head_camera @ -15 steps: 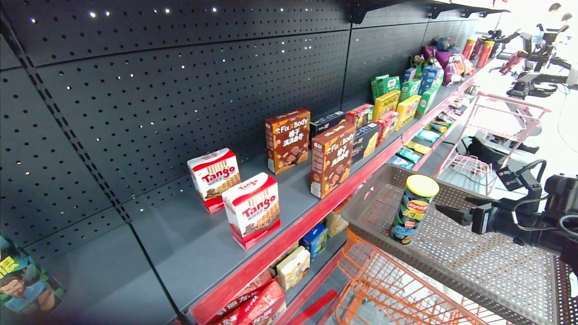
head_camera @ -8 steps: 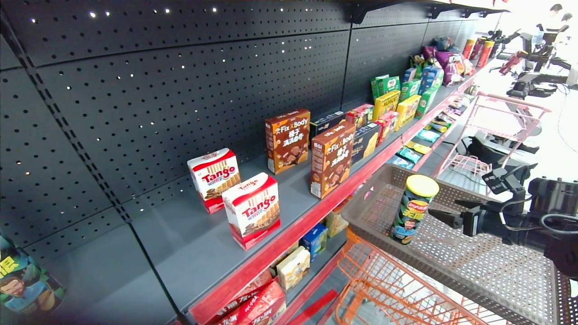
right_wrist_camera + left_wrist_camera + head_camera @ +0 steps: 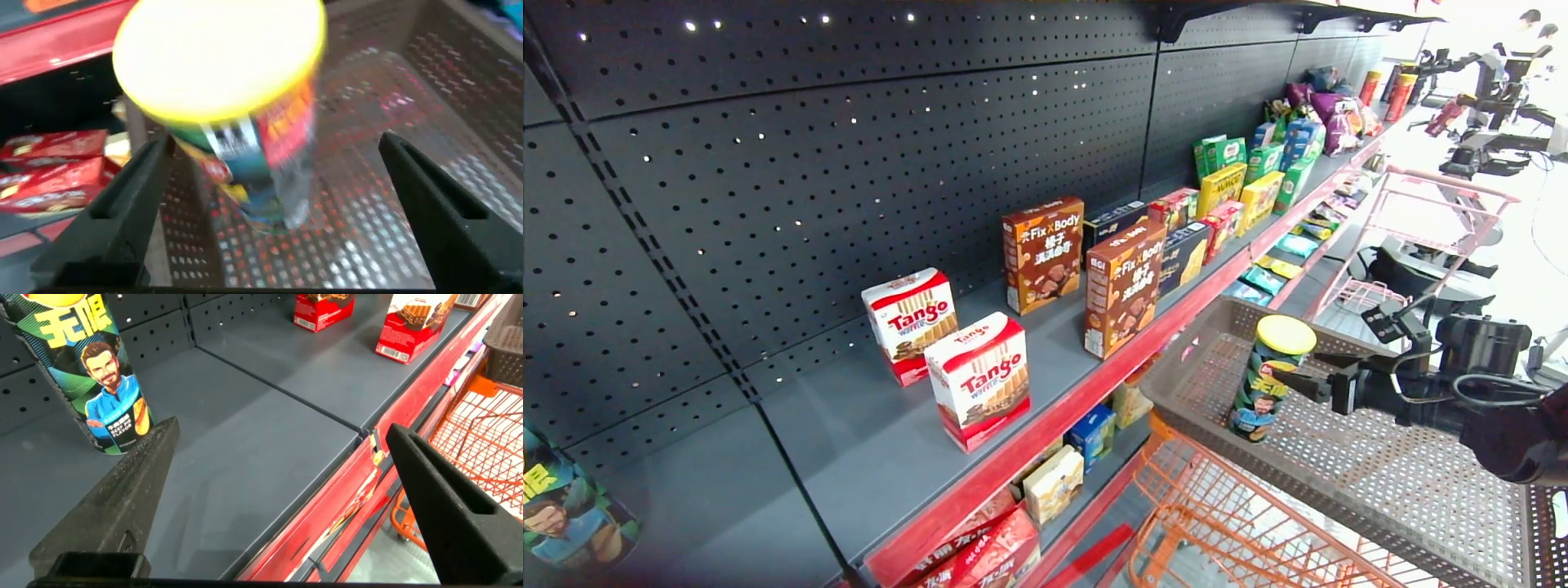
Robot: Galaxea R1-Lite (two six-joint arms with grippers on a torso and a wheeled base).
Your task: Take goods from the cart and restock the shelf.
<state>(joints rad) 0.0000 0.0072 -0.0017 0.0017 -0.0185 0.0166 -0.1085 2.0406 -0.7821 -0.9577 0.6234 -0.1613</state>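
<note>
Right gripper (image 3: 1298, 374), jaws spread, sits level with the chip can (image 3: 1270, 384), which stands upright, long axis vertical, in the cart's brown basket (image 3: 1380, 490) by the corner nearest the shelf (image 3: 890, 441), dead ahead of its opening; I judge this the nearer arm.

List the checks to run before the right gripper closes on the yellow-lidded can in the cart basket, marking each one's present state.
1. Right gripper open: ok, jaws wide apart.
2. Can upright in the cart basket: ok.
3. Can between the fingers: ok, though nearer one finger.
4. Fingers far enough along the can: cannot tell.
5. Bare shelf space to receive it: ok.
6. Left gripper open and empty over the shelf: ok.
</note>
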